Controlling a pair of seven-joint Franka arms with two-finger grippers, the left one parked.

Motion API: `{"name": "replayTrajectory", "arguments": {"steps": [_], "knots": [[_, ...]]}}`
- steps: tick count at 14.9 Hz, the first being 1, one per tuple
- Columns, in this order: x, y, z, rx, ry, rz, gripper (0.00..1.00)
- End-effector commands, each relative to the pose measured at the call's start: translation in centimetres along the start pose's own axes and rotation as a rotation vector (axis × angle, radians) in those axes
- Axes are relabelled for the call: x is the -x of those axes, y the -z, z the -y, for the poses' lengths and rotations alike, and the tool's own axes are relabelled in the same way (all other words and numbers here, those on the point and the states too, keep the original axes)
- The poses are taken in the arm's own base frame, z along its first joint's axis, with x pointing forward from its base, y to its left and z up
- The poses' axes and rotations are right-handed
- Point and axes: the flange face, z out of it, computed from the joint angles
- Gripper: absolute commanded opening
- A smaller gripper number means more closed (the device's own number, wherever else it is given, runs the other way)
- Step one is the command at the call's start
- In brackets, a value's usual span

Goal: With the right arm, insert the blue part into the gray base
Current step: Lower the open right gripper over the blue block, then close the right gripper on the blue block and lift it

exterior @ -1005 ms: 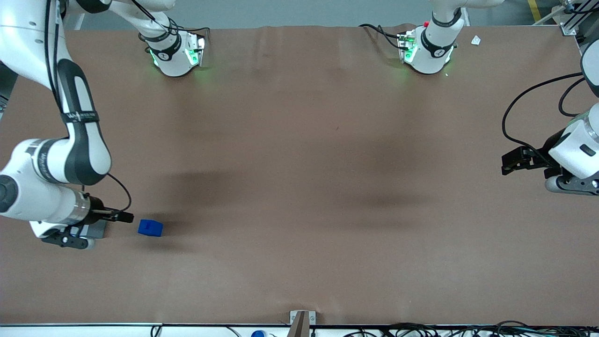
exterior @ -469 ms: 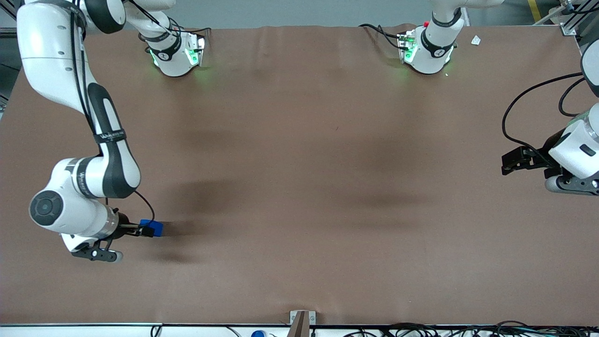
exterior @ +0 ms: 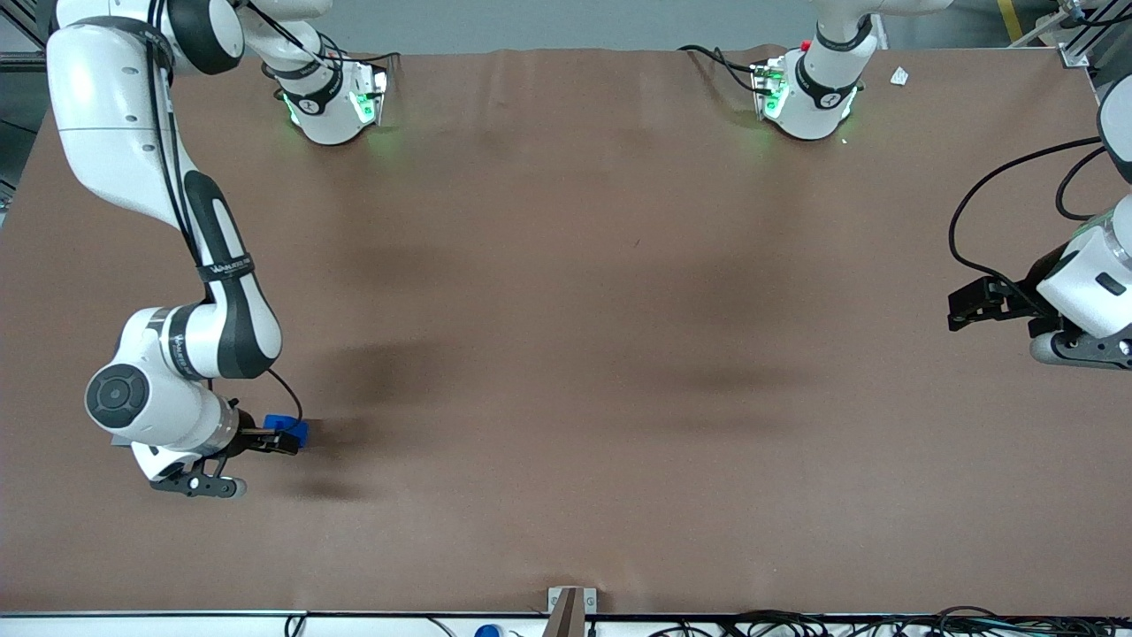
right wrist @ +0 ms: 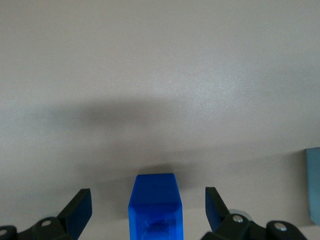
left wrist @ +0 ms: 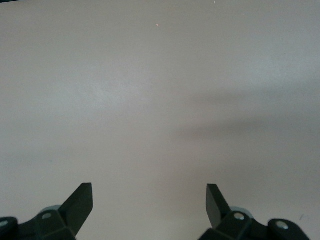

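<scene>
The blue part [exterior: 292, 429] sits on the brown table near the working arm's end. In the right wrist view the blue part [right wrist: 154, 197] lies between the two black fingers, with a gap on each side. My right gripper [exterior: 283, 441] is low over the table and open above the blue part, not touching it; it also shows in the right wrist view [right wrist: 148, 206]. The gray base [right wrist: 313, 185] shows only as a pale edge strip in the right wrist view. In the front view my wrist covers it.
The brown table cloth [exterior: 566, 354] spreads wide toward the parked arm's end. The two arm bases [exterior: 332, 102] stand at the table's edge farthest from the front camera. A small metal bracket [exterior: 570, 602] sits at the nearest edge.
My right arm has swung toward the blue part. The open fingers, first short of it, are now above it. The wrist now covers the gray base in the front view.
</scene>
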Motion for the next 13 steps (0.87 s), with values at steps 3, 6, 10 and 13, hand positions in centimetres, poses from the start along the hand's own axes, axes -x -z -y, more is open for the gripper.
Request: {"name": "replayTrajectory", "arguments": {"steps": [3, 6, 10, 13], "knots": [[1.5, -2.5, -0.2, 0.002, 0.012, -0.014, 1.0], [2.1, -3.3, -0.4, 0.005, 0.011, 0.006, 1.0], [2.3, -3.5, -1.1, 0.006, 0.001, 0.02, 0.89], [2.8, -4.0, -1.2, 0.008, -0.001, 0.035, 0.88]]}}
